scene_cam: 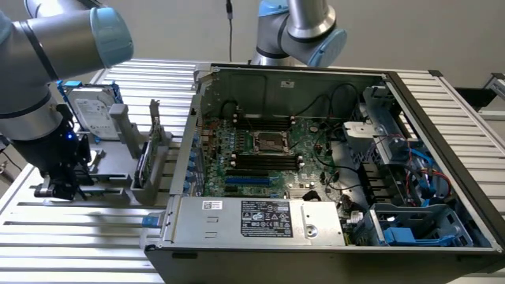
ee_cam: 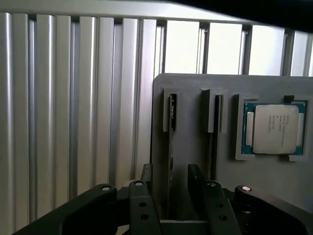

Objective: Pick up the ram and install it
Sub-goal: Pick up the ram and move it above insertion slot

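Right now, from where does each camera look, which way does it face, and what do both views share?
Exterior view: sits high off the arm, looks down at the open computer case on the slatted table; the arm and gripper show.
Wrist view: looks down past the open fingers at the ram in the grey holder.
Shared: gripper, holder, table.

The part-open pincer [ee_cam: 170, 191] straddles what looks like the ram [ee_cam: 172, 113], edge-on in a grey holder [ee_cam: 191, 127] beside a chip [ee_cam: 275, 128].
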